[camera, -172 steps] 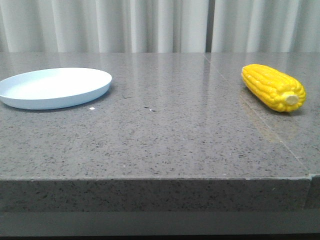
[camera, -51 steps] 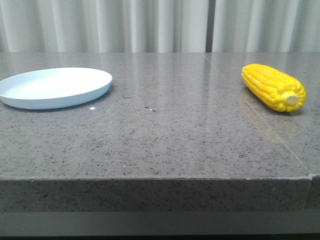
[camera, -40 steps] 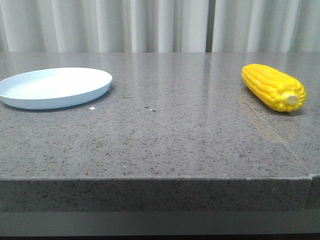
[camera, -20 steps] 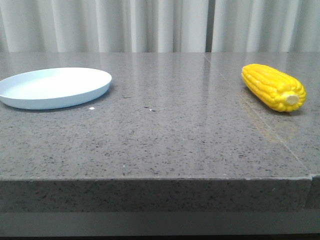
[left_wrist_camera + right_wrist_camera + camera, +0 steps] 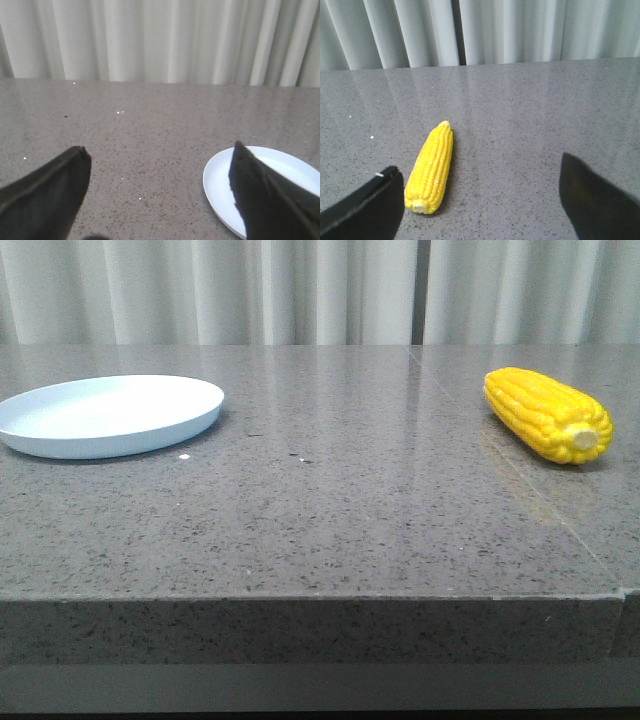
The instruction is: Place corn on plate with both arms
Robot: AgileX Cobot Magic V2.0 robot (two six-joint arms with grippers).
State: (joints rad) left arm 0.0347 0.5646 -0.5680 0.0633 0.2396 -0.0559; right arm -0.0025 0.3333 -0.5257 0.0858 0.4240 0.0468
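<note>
The yellow corn (image 5: 548, 416) lies on the grey stone table at the right, its pale stub end toward the front. It also shows in the right wrist view (image 5: 431, 168). My right gripper (image 5: 479, 170) is open and empty above the table, with the corn just inside its one finger (image 5: 367, 207). The pale blue-white plate (image 5: 110, 416) sits at the table's left. In the left wrist view its rim (image 5: 212, 187) shows behind one finger (image 5: 265, 197). My left gripper (image 5: 160, 152) is open and empty, high above the table. Neither arm shows in the front view.
The grey speckled table (image 5: 330, 510) has a front edge near the camera and a seam (image 5: 520, 480) running under the corn's side. Pale curtains (image 5: 320, 290) hang behind the table.
</note>
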